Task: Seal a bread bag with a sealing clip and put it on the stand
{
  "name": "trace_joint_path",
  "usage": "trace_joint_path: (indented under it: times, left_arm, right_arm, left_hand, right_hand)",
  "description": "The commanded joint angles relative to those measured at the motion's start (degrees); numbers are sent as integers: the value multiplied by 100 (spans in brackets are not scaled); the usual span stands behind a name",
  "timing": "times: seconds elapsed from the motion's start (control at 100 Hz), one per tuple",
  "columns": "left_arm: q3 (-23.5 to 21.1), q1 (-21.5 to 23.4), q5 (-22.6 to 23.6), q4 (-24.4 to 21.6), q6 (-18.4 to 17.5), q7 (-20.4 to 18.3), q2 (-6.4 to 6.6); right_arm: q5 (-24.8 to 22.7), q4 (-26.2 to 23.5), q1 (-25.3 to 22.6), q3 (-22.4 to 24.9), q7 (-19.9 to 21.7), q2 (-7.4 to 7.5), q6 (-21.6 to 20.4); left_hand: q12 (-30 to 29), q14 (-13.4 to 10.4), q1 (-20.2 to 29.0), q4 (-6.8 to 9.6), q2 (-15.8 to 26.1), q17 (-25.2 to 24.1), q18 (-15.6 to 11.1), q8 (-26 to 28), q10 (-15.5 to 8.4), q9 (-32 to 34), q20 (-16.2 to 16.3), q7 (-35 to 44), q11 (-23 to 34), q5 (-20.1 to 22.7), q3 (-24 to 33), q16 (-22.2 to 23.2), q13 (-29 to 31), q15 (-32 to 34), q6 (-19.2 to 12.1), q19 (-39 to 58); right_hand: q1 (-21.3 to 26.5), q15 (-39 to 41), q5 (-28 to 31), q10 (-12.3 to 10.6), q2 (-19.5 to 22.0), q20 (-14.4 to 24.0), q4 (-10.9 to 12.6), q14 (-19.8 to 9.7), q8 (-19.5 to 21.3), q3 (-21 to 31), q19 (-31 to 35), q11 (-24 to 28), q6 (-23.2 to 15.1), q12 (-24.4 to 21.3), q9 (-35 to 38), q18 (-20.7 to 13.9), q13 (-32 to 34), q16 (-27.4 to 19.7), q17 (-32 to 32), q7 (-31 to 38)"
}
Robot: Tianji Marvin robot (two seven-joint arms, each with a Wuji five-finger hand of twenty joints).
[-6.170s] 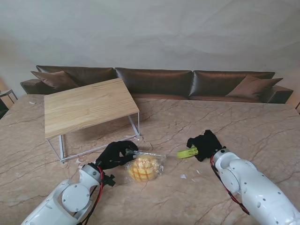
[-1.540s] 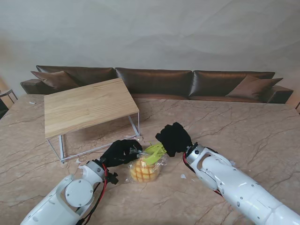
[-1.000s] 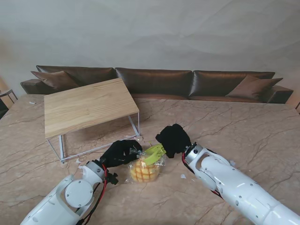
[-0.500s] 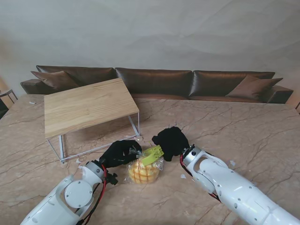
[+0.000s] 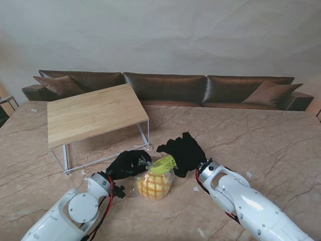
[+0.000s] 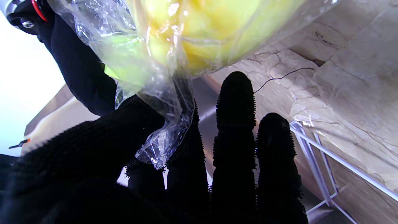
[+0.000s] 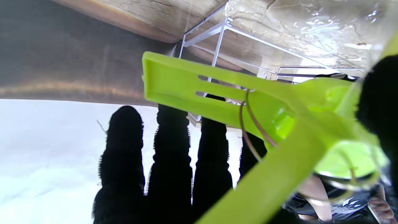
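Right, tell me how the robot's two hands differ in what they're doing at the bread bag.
The left hand pinches the bunched clear neck of the bread bag; the right hand holds the green sealing clip instead. The left hand's fingers curl over the plastic, while the right hand's fingers stand fairly straight, with the clip's arms spread in a V. The left hand reaches in from the bag's left, the right from its right. Both wear black gloves and meet at the neck.

The bag's neck [image 5: 146,163] hides under the left robot hand [image 5: 128,163]. The clip [image 7: 248,102] runs off the right wrist view's edge; whether its jaws grip plastic is unclear.
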Motion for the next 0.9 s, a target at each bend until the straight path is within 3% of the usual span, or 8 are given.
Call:
trace_joint_path:
  times: [0.0,0.15,0.26,0.39,0.47,0.61,0.73,0.89]
  left_arm:
    - [-27,37,-10,-41,14,-38,15]
    - [-39,27,-42,-15,-14,-51,14]
    - [-35,22,-55,10,-37,-23,4]
    - [-49,24,-45,28,-89,19,-3]
    - [-72,37,-45,15,-91,30,-4]
    - [-90,40,-50,13,-120,25,-2]
    - [-69,12,-47,61,-180,74,-17]
    - [-56,-12,-81,100,-260,74,-21]
  right_arm:
    - [2,-176,-179,106,75,54,-70]
    - [51,-648,-701,684,409,43,-308]
    - [154,-964,-1085,1092,542,12,-413]
    - [349,-1245,-1497,1584,647,-42,-517]
    - [522,-1388,-1733,1896,755,-80,-558]
    - [805,-1514,-2042,2332,857,-146,-505]
    - [1025,-1521,-2207,2583,941,-186,-493]
    - [1415,-1469,-2372,2814,1001,-256,-422]
  left_hand:
    - [167,37,299,-121,447,-70,46,571,-378,-52,139,450,410,13,-179,124,-46,129,-489,210]
    - [264,-21,412,-109,658,26,77,1005,-406,-178,275,373,544,-31,-444,195,-7,186,-532,304]
    - [315,126,465,-113,746,44,93,1203,-425,-237,310,355,608,-68,-546,226,-26,200,-534,311]
    - [356,7,458,-102,783,94,125,1308,-429,-261,349,355,665,-61,-581,243,17,242,-585,368]
    - [378,156,487,-78,842,174,276,1417,-435,-296,510,286,699,-54,-658,298,-34,271,-600,592]
    - [429,204,509,-69,914,167,259,1528,-469,-354,599,264,694,-80,-742,343,-107,275,-625,649]
    - [432,57,508,-67,906,275,134,1586,-488,-332,598,222,664,-78,-774,324,-27,249,-648,620]
    - [432,72,513,-74,959,270,110,1636,-490,-359,566,233,646,-101,-790,311,-35,228,-654,600]
  right_hand:
    - [-333,-193,-261,10,140,-291,59,-114,-170,-151,-441,-279,96,-332,-340,-121,-188,-229,-396,11]
    - [-473,-1251,-529,55,347,-942,60,-205,-303,-247,-1149,-710,199,-807,-710,-360,-715,-1104,-957,-105]
    - [-577,-1723,-697,95,622,-1442,79,-322,-369,-386,-1565,-1102,252,-992,-860,-596,-963,-1593,-1167,-157]
    - [-672,-1997,-878,121,1443,-2010,212,-468,-433,-914,-1910,-1418,325,-1122,-917,-930,-1134,-1980,-1265,-221]
    - [-723,-2124,-937,152,1781,-2395,256,-543,-467,-1149,-2140,-1630,378,-1213,-947,-1149,-1206,-2191,-1272,-261]
    - [-720,-2265,-957,212,1814,-3092,275,-582,-509,-1210,-2487,-1900,542,-1327,-1016,-1452,-1334,-2540,-1303,-269]
    - [-731,-2265,-969,277,1841,-3530,282,-596,-561,-1225,-2476,-2113,727,-1425,-1010,-1628,-1410,-2745,-1328,-341]
    - [-735,-2233,-996,336,1930,-3676,287,-592,-584,-1278,-2387,-2225,848,-1477,-1014,-1674,-1474,-2798,-1360,-372]
